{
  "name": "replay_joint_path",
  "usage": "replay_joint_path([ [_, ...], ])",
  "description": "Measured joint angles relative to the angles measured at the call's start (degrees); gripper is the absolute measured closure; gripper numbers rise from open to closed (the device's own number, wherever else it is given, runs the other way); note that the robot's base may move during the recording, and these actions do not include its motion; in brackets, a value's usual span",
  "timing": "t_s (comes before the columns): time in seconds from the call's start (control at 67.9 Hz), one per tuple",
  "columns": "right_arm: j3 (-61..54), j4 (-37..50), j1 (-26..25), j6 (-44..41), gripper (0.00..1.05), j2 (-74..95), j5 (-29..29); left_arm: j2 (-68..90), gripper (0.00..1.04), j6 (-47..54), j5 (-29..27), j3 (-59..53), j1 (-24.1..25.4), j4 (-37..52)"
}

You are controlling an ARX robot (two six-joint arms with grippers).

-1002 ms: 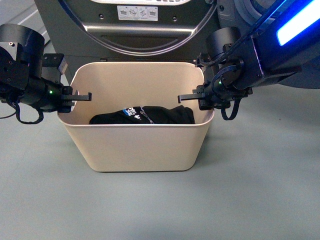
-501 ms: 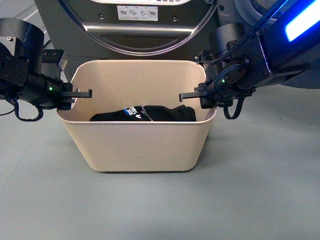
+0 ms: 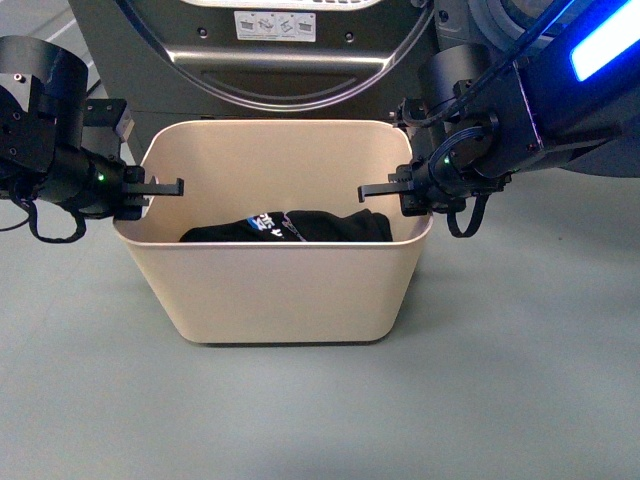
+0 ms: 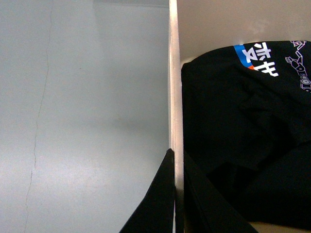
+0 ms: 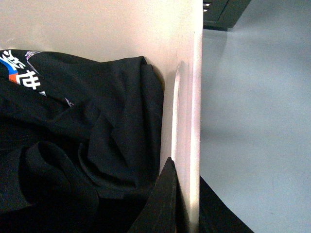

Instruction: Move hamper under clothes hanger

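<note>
laundry room, seen from low over the floor.
a dark front-loading washing machine fills the 12 o'clock side, with a big round metal-ringed door and a small white instruction sticker on it. just in front of it, at the centre, a beige plastic hamper stands on the floor, a crumpled black printed garment lying in its bottom. the floor, from 3 round to 9 o'clock, is smooth, plain grey-green; the left wrist view shows a hairline crack in it.

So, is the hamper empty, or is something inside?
Not empty. The hamper holds a crumpled black garment with white lettering on its bottom.
</note>
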Motion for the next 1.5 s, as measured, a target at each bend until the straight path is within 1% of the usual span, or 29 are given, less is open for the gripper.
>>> replay_joint_path([
  [0.177,0.0,0.0,0.1,0.0,1.02,0.0,0.0,0.0,1.01,0.0,-0.1,-0.2,0.2,0.0],
  [0.368,0.0,0.2,2.1,0.0,1.02,0.0,-1.1,-0.4,1.01,0.0,-1.4,-0.3,1.8,0.0],
  [0.486,0.0,0.3,0.8,0.0,1.02,-0.2,-0.2,-0.4,1.01,0.0,-0.1,-0.3,0.9,0.2],
  [0.619,-0.3,0.3,-0.6,0.0,1.02,-0.2,-0.2,-0.5,1.01,-0.2,-0.1,-0.3,-0.3,0.3],
  [0.869,-0.3,0.3,-0.4,-0.1,1.02,-0.3,0.3,-0.5,1.01,-0.3,0.2,-0.7,-0.3,0.2],
  [0.899,-0.3,0.3,-0.2,-0.2,1.02,-0.3,0.1,-0.5,1.01,-0.3,0.1,-0.9,-0.1,0.2],
  [0.943,-0.3,0.3,0.0,-0.4,1.02,-0.3,-2.2,-0.5,1.01,-0.4,-1.8,-1.2,0.0,-0.1],
  [0.987,-0.4,0.3,0.9,-0.4,1.02,-0.3,-3.0,-0.7,1.01,-0.4,-2.8,-1.3,0.7,-0.1],
  [1.031,-0.5,0.3,1.8,-0.4,1.02,-0.3,-1.1,-1.1,1.01,-0.3,-1.9,-0.9,1.2,0.1],
  [1.105,-0.4,0.3,1.6,-0.4,1.02,-0.5,-0.1,-1.2,1.01,-0.2,-0.9,-0.8,1.2,0.2],
  [1.282,-0.4,0.3,0.5,-0.4,1.02,-0.5,-0.7,-1.3,1.01,-0.2,-0.6,-0.6,0.6,0.2],
  [1.429,-0.4,0.3,0.4,-0.5,1.02,-0.8,-1.2,-1.6,1.01,-0.3,-1.5,-0.5,0.2,0.2],
  [1.502,-0.4,0.3,0.4,-0.4,1.02,-0.9,0.0,-1.7,1.01,-0.2,-0.5,-0.4,0.0,0.3],
])
